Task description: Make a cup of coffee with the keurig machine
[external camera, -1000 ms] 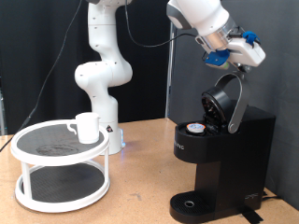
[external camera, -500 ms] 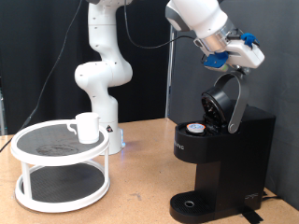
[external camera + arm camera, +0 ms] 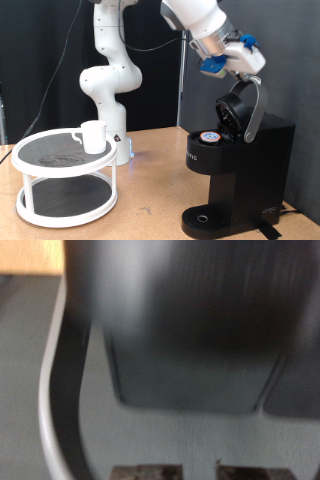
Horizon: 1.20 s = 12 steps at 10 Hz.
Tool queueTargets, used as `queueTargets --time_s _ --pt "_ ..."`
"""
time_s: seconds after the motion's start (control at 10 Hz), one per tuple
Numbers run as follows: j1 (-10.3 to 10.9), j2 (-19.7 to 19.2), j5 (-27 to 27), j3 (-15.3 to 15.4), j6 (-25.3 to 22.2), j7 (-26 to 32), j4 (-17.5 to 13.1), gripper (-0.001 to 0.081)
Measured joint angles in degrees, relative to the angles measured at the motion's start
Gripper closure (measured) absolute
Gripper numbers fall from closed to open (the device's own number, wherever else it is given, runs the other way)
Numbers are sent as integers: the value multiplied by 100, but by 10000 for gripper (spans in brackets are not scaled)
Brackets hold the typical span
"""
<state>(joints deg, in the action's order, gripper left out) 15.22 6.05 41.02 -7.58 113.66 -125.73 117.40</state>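
While its lid gapes, the keurig machine (image 3: 235, 150) holds a pod (image 3: 209, 138).

Only text visible: small white lettering on the front of the keurig machine (image 3: 212, 158) in the exterior view, too small to read. Wrist view is blurred, with no legible labels, numbers or signs.
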Motion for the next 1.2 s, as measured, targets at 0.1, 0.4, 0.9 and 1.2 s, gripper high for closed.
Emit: queueTargets --time_s 0.1,0.4,0.9,1.2 --pt "-46 -26 -121 -7 46 -36 90 806" --pt "-112 -51 85 -51 185 122 213 806" --pt "-84 26 932 -35 136 579 102 806" --pt "13 53 1006 172 174 462 -152 806"
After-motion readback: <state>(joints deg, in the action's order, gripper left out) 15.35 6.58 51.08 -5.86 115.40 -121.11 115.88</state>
